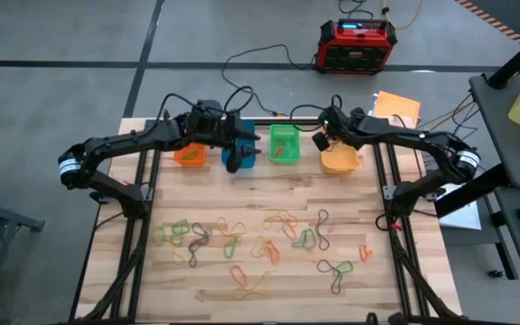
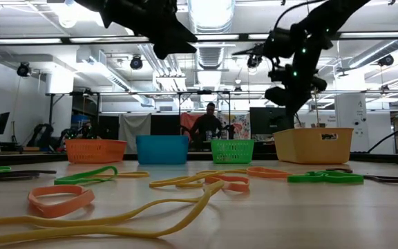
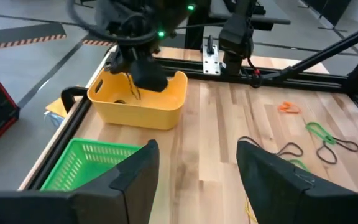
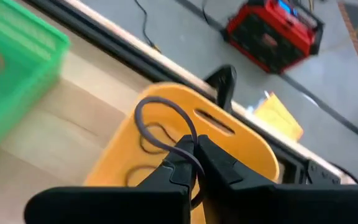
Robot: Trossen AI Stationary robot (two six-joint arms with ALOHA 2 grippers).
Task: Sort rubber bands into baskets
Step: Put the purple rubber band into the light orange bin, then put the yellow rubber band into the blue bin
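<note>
Four baskets stand in a row at the table's far edge: orange (image 1: pixel 190 154), blue (image 1: pixel 242 135), green (image 1: pixel 284 143) and yellow-orange (image 1: pixel 341 161). Many rubber bands (image 1: pixel 242 239) in green, orange, yellow and black lie loose across the table's middle and near part. My right gripper (image 4: pixel 194 149) hangs over the yellow-orange basket (image 4: pixel 166 174) and is shut on a black rubber band (image 4: pixel 166 115). More dark bands (image 4: pixel 151 134) lie inside that basket. My left gripper (image 3: pixel 197 177) is open and empty, high over the blue basket (image 2: pixel 162 149). My right gripper pinches the black band between its two fingertips at one spot on the loop (image 4: pixel 190 148). The fingers slant downward over the yellow-orange basket. The rest of the loop sticks out beyond the fingertips, hanging down into the basket; it also shows in the left wrist view (image 3: pixel 131 87).
A red-and-black box (image 1: pixel 357 43) with cables sits on the floor beyond the table's far edge. An orange sheet (image 1: pixel 395 106) lies at the far right corner. Black frame rails (image 1: pixel 143 208) run along both table sides. A person (image 2: pixel 208 124) stands in the room behind.
</note>
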